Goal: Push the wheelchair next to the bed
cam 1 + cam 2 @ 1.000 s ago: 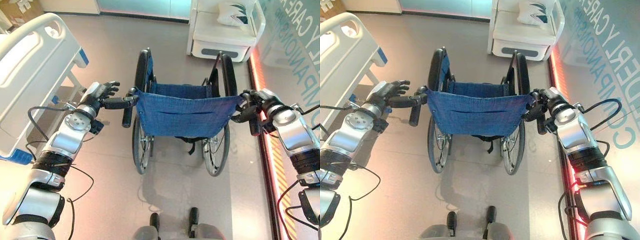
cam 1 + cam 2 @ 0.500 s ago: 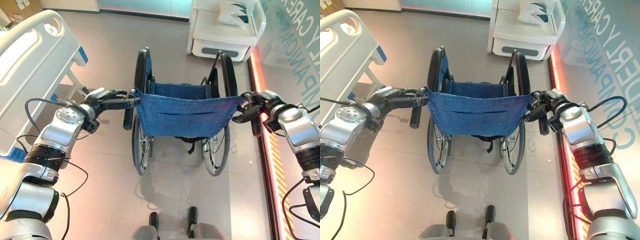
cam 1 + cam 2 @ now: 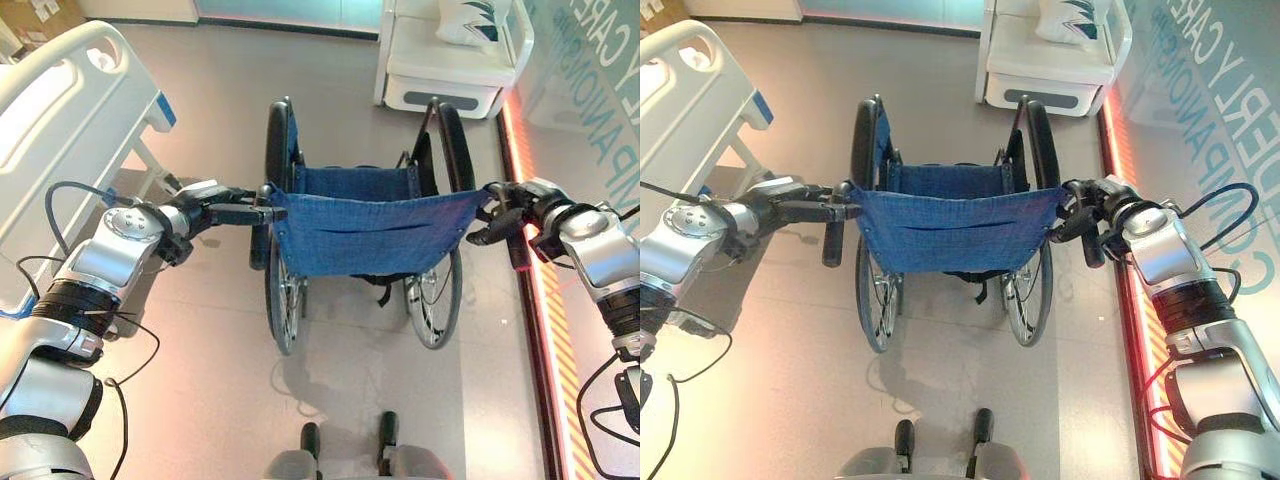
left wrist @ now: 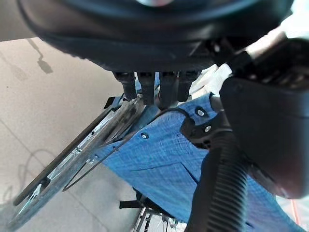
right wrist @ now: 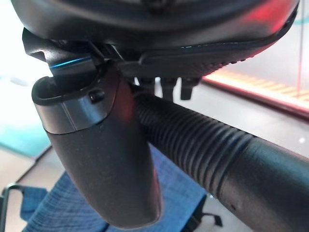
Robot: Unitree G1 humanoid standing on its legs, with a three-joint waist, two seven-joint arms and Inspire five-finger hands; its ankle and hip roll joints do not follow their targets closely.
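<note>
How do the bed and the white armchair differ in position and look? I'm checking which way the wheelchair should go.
The bed stands on the robot's left, close beside the wheelchair; the armchair stands ahead, past the wheelchair's front. The bed has a white railed end board with blue corner trim; the armchair carries a patterned cushion. Both are white. Each hand, left and right, is open at a push handle.

- Large pale capital lettering (image 3: 1188,95) is running across the teal surface (image 3: 1240,130) well to the right of the wheelchair (image 3: 955,230), just past the glowing red strip (image 3: 1118,190) — the letters are lying sideways and are being cut off by the picture's edge, so only parts of words are showing.
- Small dark marks are showing on the brown box (image 3: 40,14) at the far left corner — too small to read.
</note>
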